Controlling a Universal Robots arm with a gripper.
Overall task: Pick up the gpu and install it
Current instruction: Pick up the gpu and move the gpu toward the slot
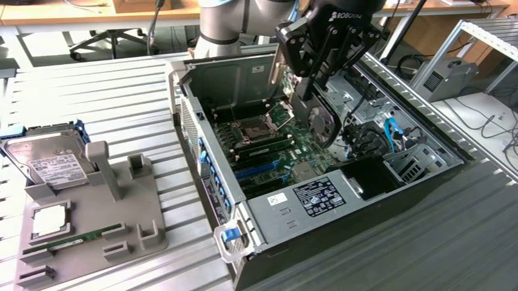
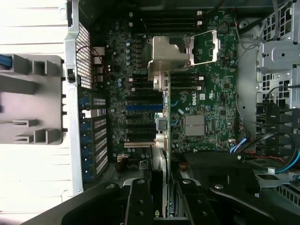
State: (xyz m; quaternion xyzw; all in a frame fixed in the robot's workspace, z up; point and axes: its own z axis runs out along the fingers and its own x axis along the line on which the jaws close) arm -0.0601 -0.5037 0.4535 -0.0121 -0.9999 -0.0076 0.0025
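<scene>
Exterior view: the gripper [image 1: 312,91] hangs over the open computer case [image 1: 271,212], which lies on its side on the slatted table [image 1: 113,91]. The fingers are closed on the gpu [image 1: 321,124], clamping the card by its two faces. The card is held on edge, with its black fan [image 1: 323,128] facing the exterior view's left, and sits inside the case opening above the green motherboard [image 1: 301,151]. Cannot tell whether its lower edge touches the board. A blue slot [image 1: 257,170] lies on the board, nearer the exterior view's left than the card. Well apart from the case, at the exterior view's left, a grey holder [image 1: 133,209] carries a hard drive [image 1: 50,162], a processor chip [image 1: 52,218] and a RAM stick [image 1: 74,240]. Wrist view: the camera looks straight down the gripper [image 2: 164,190]. Two dark fingers [image 2: 140,204] flank the gpu [image 2: 164,140], seen edge-on as a thin strip running away from them across the motherboard [image 2: 213,101]. The strip crosses the ends of the expansion slots, the blue slot [image 2: 140,107] among them. Contact with any slot cannot be judged. The grey holder [image 2: 28,93] shows beyond the case wall [image 2: 72,117].
</scene>
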